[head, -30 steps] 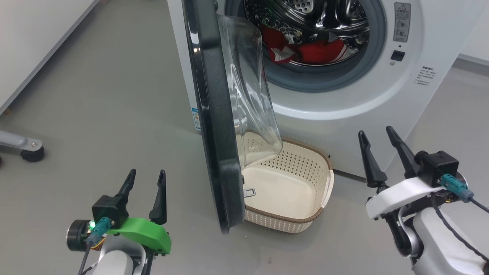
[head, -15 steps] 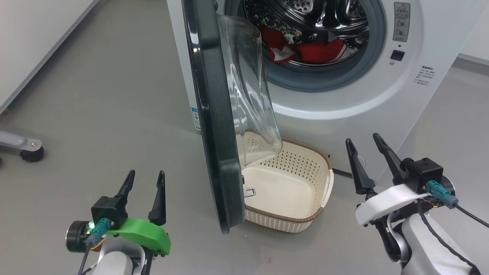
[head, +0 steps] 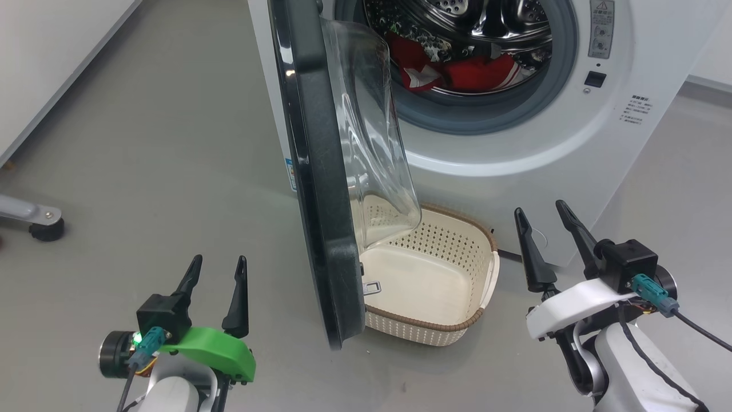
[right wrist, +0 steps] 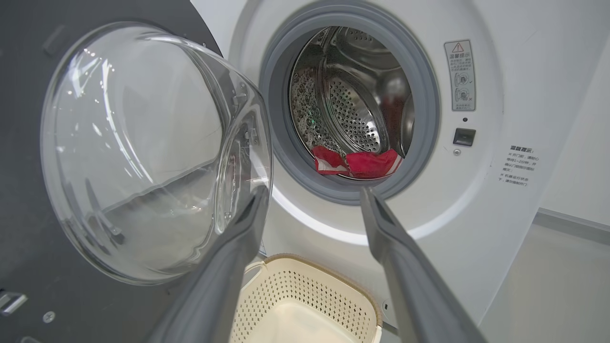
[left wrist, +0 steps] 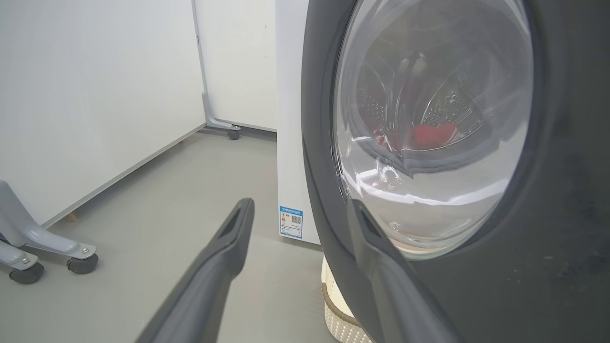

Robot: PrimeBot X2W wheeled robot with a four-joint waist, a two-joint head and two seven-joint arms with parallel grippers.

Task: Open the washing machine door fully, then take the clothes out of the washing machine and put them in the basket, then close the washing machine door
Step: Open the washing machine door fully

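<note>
The washing machine (head: 514,154) stands ahead with its drum mouth uncovered. The washing machine door (head: 320,200) juts out roughly square to the front, edge-on to my head, its glass bowl over the left end of the basket (head: 423,327). Red clothes (head: 457,71) with white trim lie low in the drum. The basket is empty, on the floor below the mouth. My left gripper (head: 220,260) is open, left of the door, apart from it. My right gripper (head: 540,207) is open, right of the basket. The right wrist view has the right gripper (right wrist: 314,190) facing the clothes (right wrist: 362,163).
A grey wheeled leg (head: 34,220) stands on the floor at far left, beside a white wall panel (head: 46,68). In the left wrist view my left gripper (left wrist: 300,204) is near the door's outer rim (left wrist: 524,267). Grey floor lies around both arms.
My right gripper has drawn back and to the left, lower in the head view. The left arm, door and basket have stayed put. The camera has tipped slightly.
</note>
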